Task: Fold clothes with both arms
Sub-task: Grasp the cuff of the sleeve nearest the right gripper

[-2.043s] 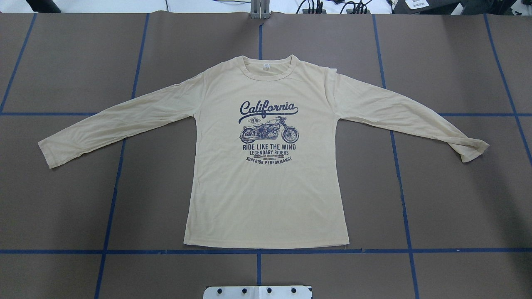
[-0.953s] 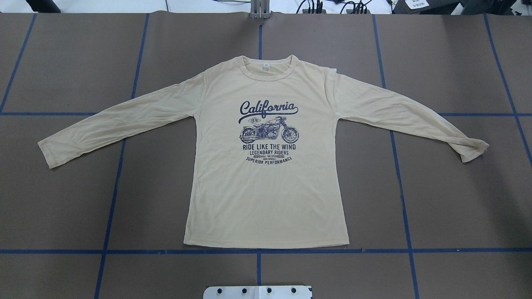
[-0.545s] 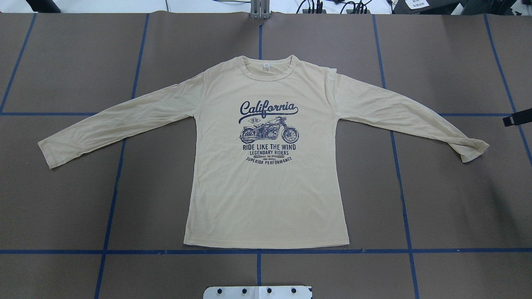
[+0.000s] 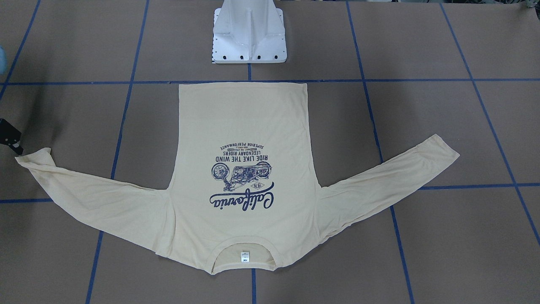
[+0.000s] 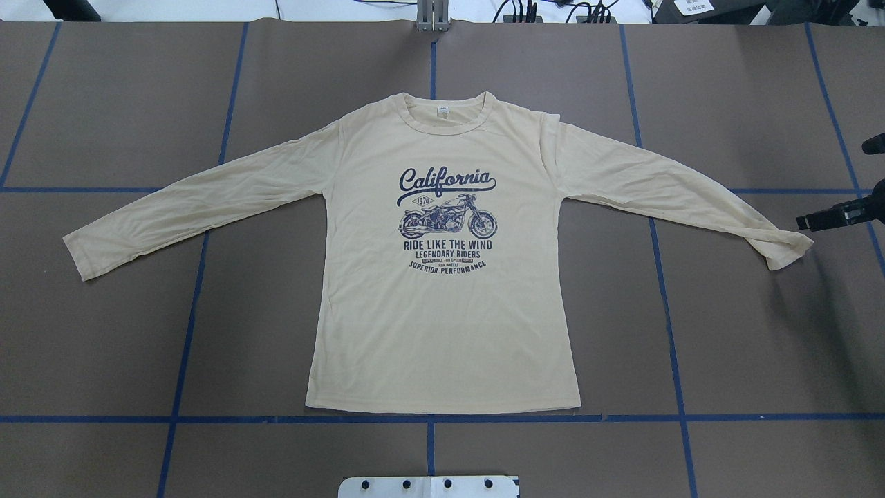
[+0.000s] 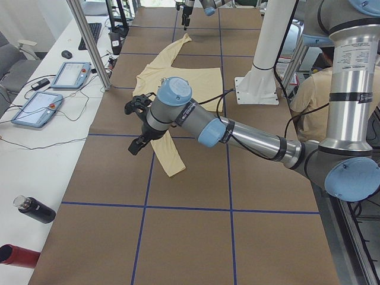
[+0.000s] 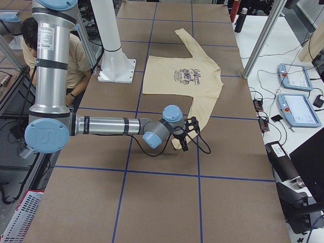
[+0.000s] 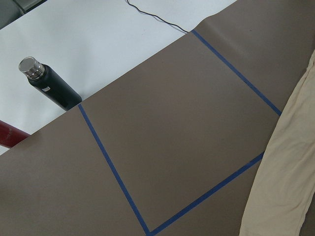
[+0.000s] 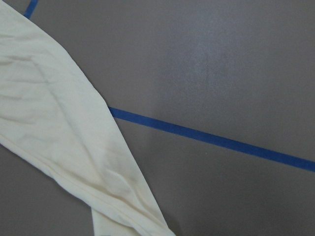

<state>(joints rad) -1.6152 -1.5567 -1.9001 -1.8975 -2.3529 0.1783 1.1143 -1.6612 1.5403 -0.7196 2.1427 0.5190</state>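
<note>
The clothes are one cream-yellow long-sleeved T-shirt (image 5: pixel 442 311) that lies flat and print side up on the brown table, sleeves spread, collar away from the robot's base (image 4: pixel 242 122). My right gripper (image 5: pixel 832 185) comes in at the overhead view's right edge, open, just beyond the right sleeve's cuff (image 5: pixel 788 249) and apart from it. One of its fingers (image 4: pixel 10 137) shows beside that cuff. My left gripper (image 6: pixel 135 127) hovers high outside the overhead view, and I cannot tell whether it is open or shut. Each wrist view shows sleeve cloth (image 8: pixel 285 182) (image 9: pixel 64 142) and bare table.
The white base pedestal (image 4: pixel 249 33) stands at the shirt's hem side. A black bottle (image 8: pixel 49 83) and a red object (image 8: pixel 10 137) lie on the white side table. Teach pendants (image 7: pixel 298 109) sit past the far edge. A person (image 7: pixel 45 45) sits behind the robot.
The right gripper has come in from the overhead view's right edge and moved down and inward toward the right cuff. The shirt has not moved.
</note>
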